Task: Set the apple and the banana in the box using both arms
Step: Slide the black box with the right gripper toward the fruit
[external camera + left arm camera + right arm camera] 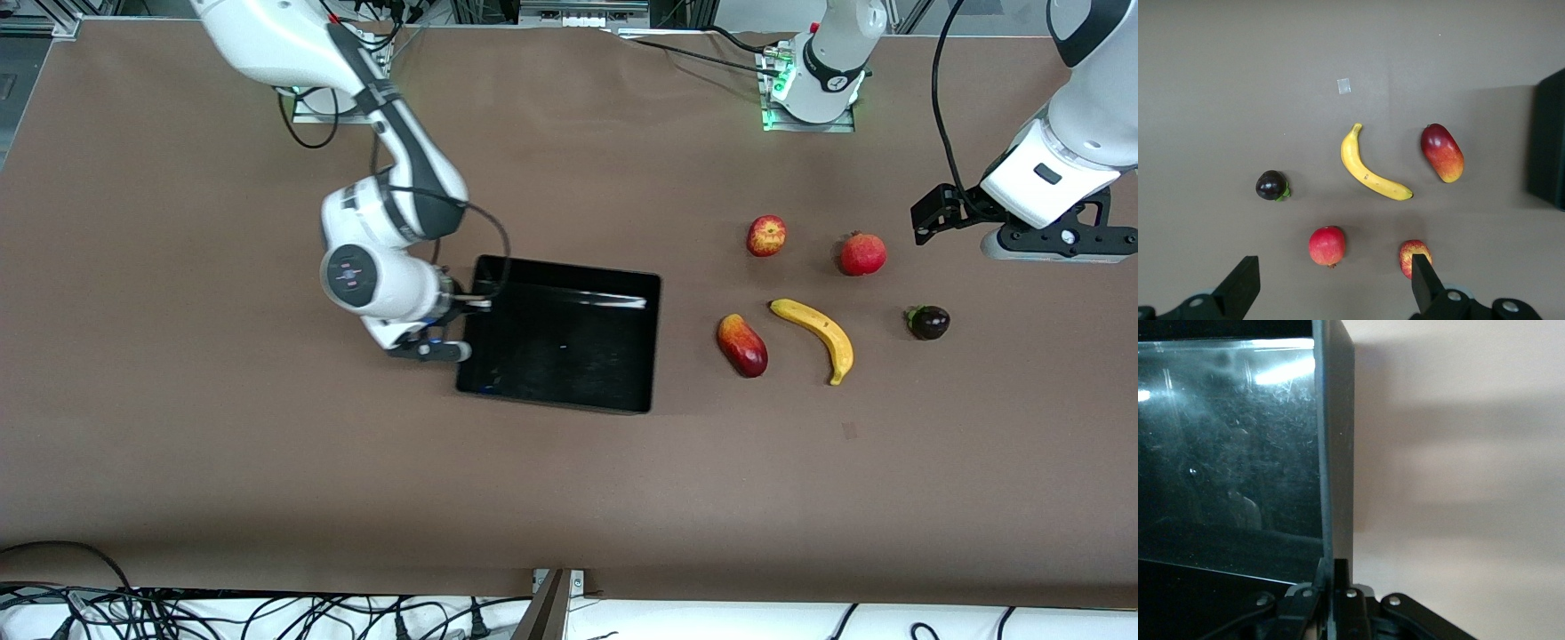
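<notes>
Nearest the camera, the black box [560, 391] is held up off the table with the right gripper [462, 324] clamped tight on its wall at the right arm's end. Over the table's other end hangs the left gripper [1331, 287], fingers spread wide and holding nothing, above the apple [766, 236] and pomegranate [862, 254]; the banana [818, 333] lies nearer the camera, between mango [742, 345] and mangosteen [928, 322].

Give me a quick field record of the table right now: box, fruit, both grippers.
box: empty, held up off table
right gripper: jaws shut on box wall at the right arm's end
left gripper: jaws open, holding nothing, above table near pomegranate
apple: on table, outside box
banana: on table, nearer camera than apple, beside mango
</notes>
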Available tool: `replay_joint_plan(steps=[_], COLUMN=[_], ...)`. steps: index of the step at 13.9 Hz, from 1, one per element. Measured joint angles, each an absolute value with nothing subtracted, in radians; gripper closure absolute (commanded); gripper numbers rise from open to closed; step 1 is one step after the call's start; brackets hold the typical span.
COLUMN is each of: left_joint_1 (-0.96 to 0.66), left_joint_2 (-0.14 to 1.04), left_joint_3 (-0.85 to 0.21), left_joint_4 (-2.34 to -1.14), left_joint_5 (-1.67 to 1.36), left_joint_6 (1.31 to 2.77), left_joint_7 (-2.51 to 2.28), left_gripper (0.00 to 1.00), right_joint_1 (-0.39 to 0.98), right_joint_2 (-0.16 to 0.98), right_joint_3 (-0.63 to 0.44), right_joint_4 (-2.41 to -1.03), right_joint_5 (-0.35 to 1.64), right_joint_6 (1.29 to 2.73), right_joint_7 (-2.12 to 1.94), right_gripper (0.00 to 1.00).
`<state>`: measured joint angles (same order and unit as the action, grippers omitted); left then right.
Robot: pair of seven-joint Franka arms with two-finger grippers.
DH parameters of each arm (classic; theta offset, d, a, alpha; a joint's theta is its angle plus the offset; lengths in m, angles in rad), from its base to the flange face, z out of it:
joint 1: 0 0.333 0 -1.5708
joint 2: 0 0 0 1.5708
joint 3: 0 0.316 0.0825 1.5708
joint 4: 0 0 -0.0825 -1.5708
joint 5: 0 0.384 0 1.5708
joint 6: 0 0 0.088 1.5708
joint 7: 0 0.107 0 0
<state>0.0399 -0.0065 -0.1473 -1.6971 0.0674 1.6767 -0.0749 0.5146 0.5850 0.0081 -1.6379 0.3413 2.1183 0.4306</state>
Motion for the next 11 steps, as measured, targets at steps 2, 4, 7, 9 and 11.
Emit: replay_joint_plan(steps=[2,4,7,9,11], left_joint_1=[0.042,0.042,0.042,0.041,0.039], left_joint_2=[-0.007,-0.006,-0.003,-0.001,0.005], left_joint_3=[-0.147,-0.147,-0.147,-0.147,-0.148], left_joint_4=[-1.697,-1.697,-1.697,-1.697,-1.697], left_joint_5=[0.067,0.067,0.067,0.067,0.067], left_joint_6=[1.677,1.675,1.673,1.671,1.671], left_joint_7=[-0.075,-0.075,-0.075,-0.075,-0.075], left_gripper=[0.00,0.00,0.00,0.00,0.00], right_joint_1=[0.561,0.611,0.662,0.673,0.674], right_joint_2=[0.606,0.628,0.655,0.658,0.659], right_joint_3=[0.008,0.008,0.007,0.005,0.004], right_joint_4=[-1.622,-1.621,-1.619,-1.614,-1.613], right_joint_5=[0.351,0.353,0.352,0.350,0.350], right_joint_6=[2.156,2.223,2.263,2.263,2.263], right_joint_7=[0.474,0.506,0.508,0.494,0.487], right_gripper=[1.00,1.00,1.00,1.00,1.00])
